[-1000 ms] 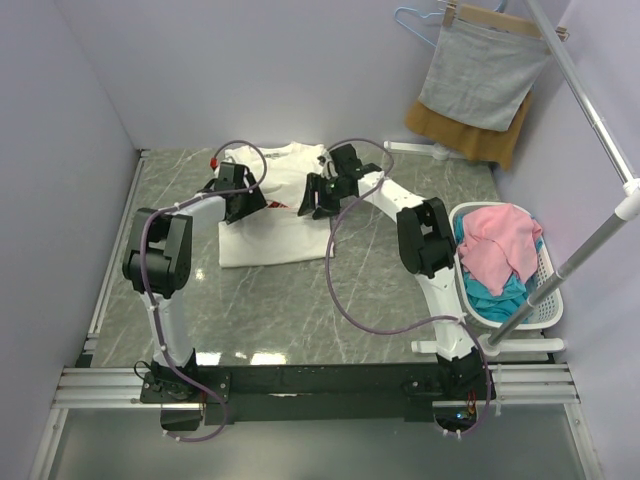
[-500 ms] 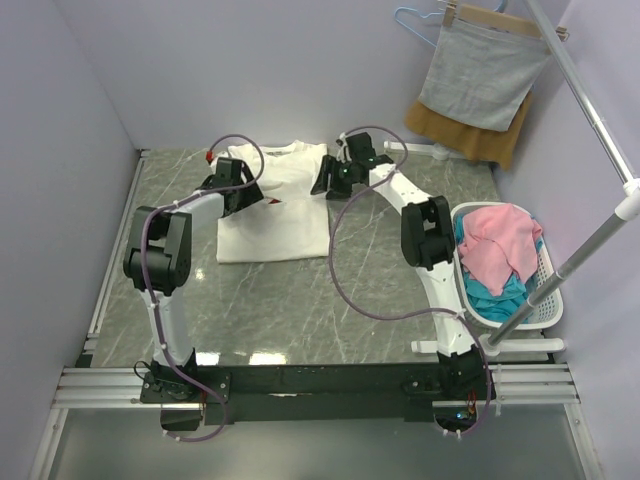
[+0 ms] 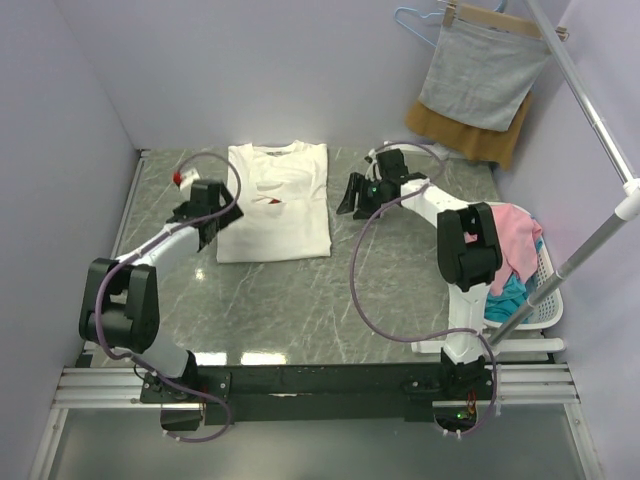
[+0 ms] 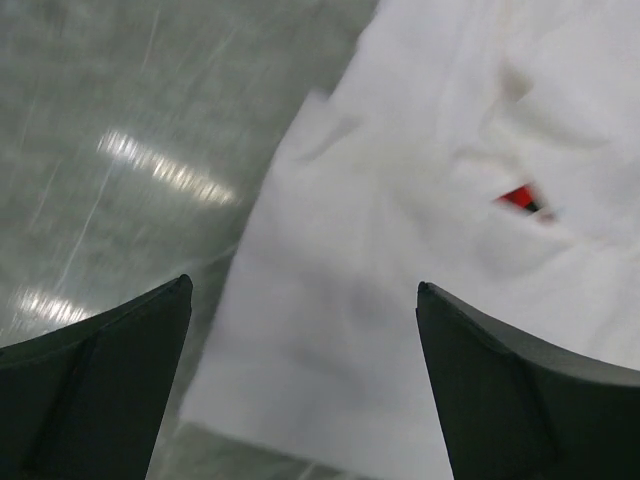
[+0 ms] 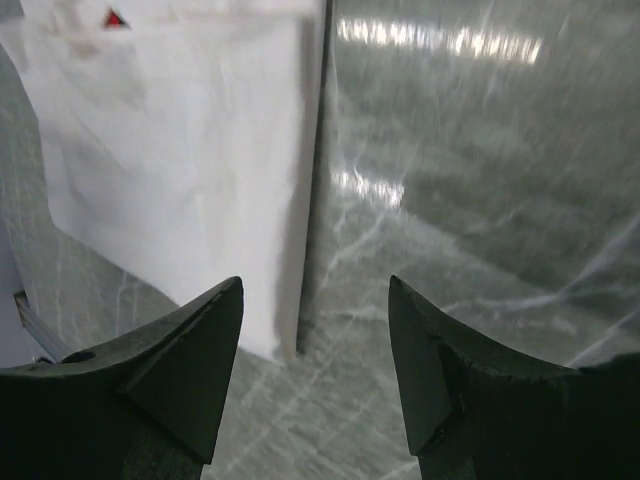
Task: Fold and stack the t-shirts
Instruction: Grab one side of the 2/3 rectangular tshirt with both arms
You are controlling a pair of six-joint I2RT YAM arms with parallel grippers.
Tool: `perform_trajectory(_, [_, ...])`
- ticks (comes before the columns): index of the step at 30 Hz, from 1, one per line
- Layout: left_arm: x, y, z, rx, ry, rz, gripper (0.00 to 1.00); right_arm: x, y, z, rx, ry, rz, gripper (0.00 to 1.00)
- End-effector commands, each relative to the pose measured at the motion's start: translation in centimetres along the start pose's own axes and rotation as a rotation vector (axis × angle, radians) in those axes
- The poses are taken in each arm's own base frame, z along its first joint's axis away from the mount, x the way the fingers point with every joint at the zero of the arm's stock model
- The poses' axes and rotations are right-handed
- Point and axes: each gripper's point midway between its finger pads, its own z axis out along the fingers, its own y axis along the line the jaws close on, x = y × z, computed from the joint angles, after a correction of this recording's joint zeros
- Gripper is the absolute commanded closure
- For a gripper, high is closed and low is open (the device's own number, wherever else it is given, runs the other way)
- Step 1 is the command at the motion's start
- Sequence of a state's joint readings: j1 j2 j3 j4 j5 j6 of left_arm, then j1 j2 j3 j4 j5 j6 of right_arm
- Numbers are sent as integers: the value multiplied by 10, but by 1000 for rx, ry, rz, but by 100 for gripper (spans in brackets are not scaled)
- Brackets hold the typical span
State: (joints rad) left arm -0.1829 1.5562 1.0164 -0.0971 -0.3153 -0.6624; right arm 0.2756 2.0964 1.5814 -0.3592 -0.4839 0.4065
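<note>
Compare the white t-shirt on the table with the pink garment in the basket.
The white t-shirt shows a sliver of red print; the pink garment is plain pink where visible. The white t-shirt lies flat on the table, folded to a rectangle; the pink garment sits crumpled in the basket. Both are cloth.

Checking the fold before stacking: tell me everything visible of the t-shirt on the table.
The t-shirt is white, soft cotton by its look, lying flat on the grey marble table, collar toward the far wall. Its sides are folded inward into a rectangle, lightly creased. A red sliver of print shows mid-chest. The open left gripper hovers at its left edge, and the open right gripper is clear of it.
</note>
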Motion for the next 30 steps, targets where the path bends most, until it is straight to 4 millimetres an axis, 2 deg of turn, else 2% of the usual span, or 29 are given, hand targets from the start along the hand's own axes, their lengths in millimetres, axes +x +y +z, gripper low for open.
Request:
perform_trajectory(1, [56,39,-12,-50,126,0,0,31,7,-9,-49,34,-18,33])
perform_trajectory(2, [60,44,-15,-56,129,-7,1,35,7,-10,-58,40,-23,33])
perform_trajectory(3, [56,44,-19,-40,105,-20,0,40,6,-10,-54,47,-21,33])
perform_trajectory(4, [69,54,-21,-43,123,-16,1,47,5,-11,-52,57,-19,33])
perform_trajectory(6, [65,56,-26,-18,100,-41,0,56,6,-12,-57,71,-25,33])
perform_trajectory(7, [73,62,-28,-21,112,-37,0,61,4,-12,-56,80,-26,33])
perform_trajectory(9, [74,66,-32,-15,104,-43,1,69,7,-10,-66,101,-28,33])
perform_trajectory(11, [82,72,-33,-6,122,-41,1,80,8,-5,-69,128,-22,33])
perform_trajectory(17, [92,64,-27,139,157,-77,1,98,18,10,-84,182,-16,33])
perform_trajectory(18, [95,69,-23,139,171,-91,5,104,23,14,-89,199,-19,33])
perform_trajectory(20, [100,63,-22,211,203,-105,9,107,28,17,-97,211,-20,33])
perform_trajectory(21, [105,67,-18,206,218,-114,14,109,31,18,-95,213,-19,33])
perform_trajectory(23, [102,65,-16,249,239,-135,19,116,36,22,-92,223,-31,33])
perform_trajectory(28, [98,58,-5,304,270,-137,28,125,37,35,-58,236,-9,33])
perform_trajectory(30, [105,55,-3,327,309,-133,34,127,34,40,-51,234,3,33])
